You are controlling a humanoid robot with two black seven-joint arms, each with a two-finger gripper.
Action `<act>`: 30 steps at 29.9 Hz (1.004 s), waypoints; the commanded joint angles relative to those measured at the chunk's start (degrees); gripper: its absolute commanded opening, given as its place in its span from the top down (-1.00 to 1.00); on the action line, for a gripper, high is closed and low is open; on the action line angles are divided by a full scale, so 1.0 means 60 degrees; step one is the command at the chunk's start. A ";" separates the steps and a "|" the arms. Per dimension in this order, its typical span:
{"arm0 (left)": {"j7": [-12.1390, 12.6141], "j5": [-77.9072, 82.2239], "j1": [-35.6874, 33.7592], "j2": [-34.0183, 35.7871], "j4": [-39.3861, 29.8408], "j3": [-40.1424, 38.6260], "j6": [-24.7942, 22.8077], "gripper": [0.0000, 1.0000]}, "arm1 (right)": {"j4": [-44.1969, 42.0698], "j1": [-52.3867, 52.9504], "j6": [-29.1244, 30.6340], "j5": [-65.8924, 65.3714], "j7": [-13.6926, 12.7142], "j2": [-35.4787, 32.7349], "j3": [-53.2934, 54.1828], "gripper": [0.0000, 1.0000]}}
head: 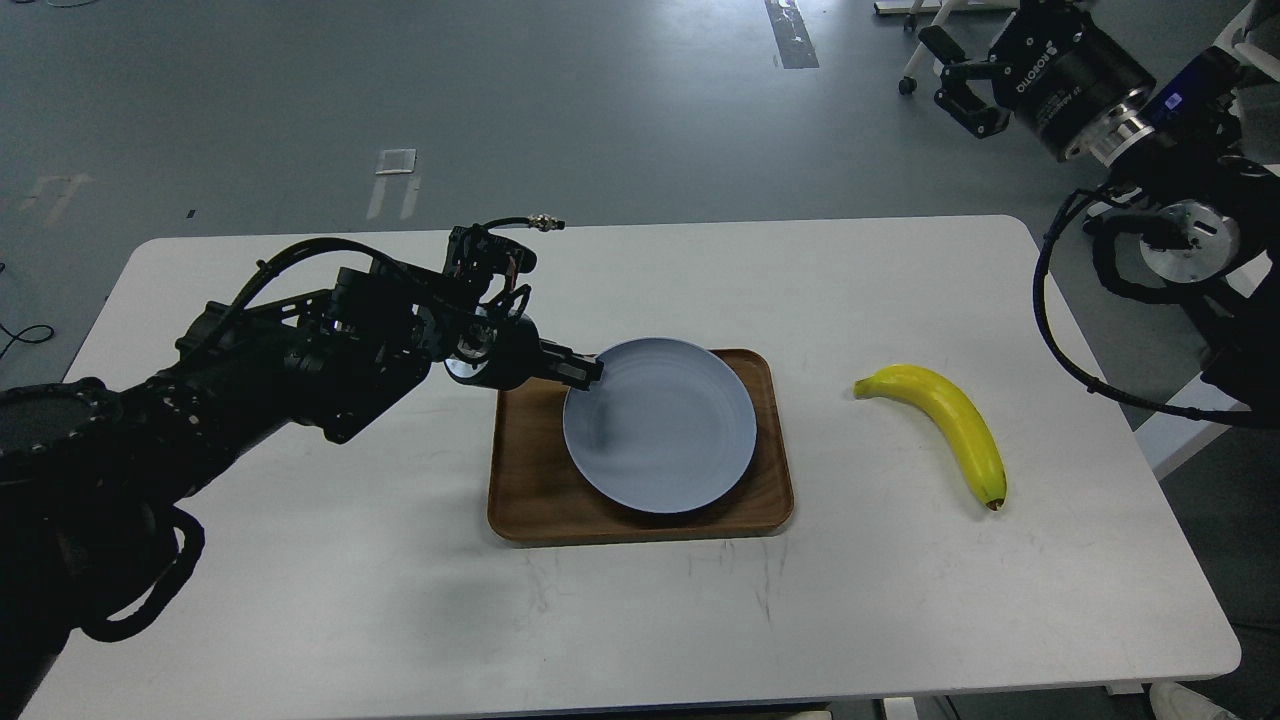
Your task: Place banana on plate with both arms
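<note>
The pale blue-grey plate [665,430] is over the brown wooden tray [520,490] in the middle of the table. My left gripper [585,372] is shut on the plate's left rim. A dark shadow shows under the plate's front edge. The yellow banana [950,420] lies on the table to the right of the tray, stem to the left and dark tip at the front right. My right gripper [958,75] is high at the far right, beyond the table's back edge. It is empty, its fingers are apart, and it is far from the banana.
The white table [300,560] has bare surface in front of the tray and on its left. Its right edge is to the right of the banana. My right arm's cables [1060,330] hang over the right edge.
</note>
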 commanded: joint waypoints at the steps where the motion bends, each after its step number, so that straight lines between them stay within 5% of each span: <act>1: 0.0000 -0.0009 0.0077 0.0022 0.0013 0.0143 0.0000 1.00 | 0.0002 -0.0038 -0.0001 0.0000 0.0000 -0.0021 0.0001 -1.00; 9: 0.0000 -0.0024 0.0223 0.0037 0.0013 0.0143 0.0000 0.94 | 0.0002 -0.0111 -0.0001 0.0000 0.0000 -0.0021 0.0001 -1.00; 10: 0.0000 -0.0024 0.0224 0.0037 0.0013 0.0143 0.0000 0.65 | 0.0002 -0.0126 -0.0001 0.0000 0.0000 -0.0021 0.0001 -1.00; 13: 0.0000 -0.0024 0.0224 0.0052 -0.0002 0.0128 0.0000 0.22 | 0.0002 -0.0155 -0.0001 0.0000 0.0000 -0.0007 0.0001 -1.00; 14: 0.0000 -0.0024 0.0224 0.0052 -0.0002 0.0128 0.0000 0.22 | 0.0002 -0.0155 -0.0001 0.0000 0.0000 -0.0007 0.0001 -1.00; 19: 0.0000 -0.0505 0.0092 0.0110 -0.0031 0.0099 0.0000 -0.79 | 0.0002 -0.0170 -0.0001 0.0000 0.0000 -0.0021 0.0015 -1.00; 30: 0.0000 -0.3911 -0.1430 0.1046 -0.0060 0.0011 0.0000 -0.94 | 0.0118 -0.0170 -0.0001 0.0015 0.0000 -0.0694 0.0015 -1.00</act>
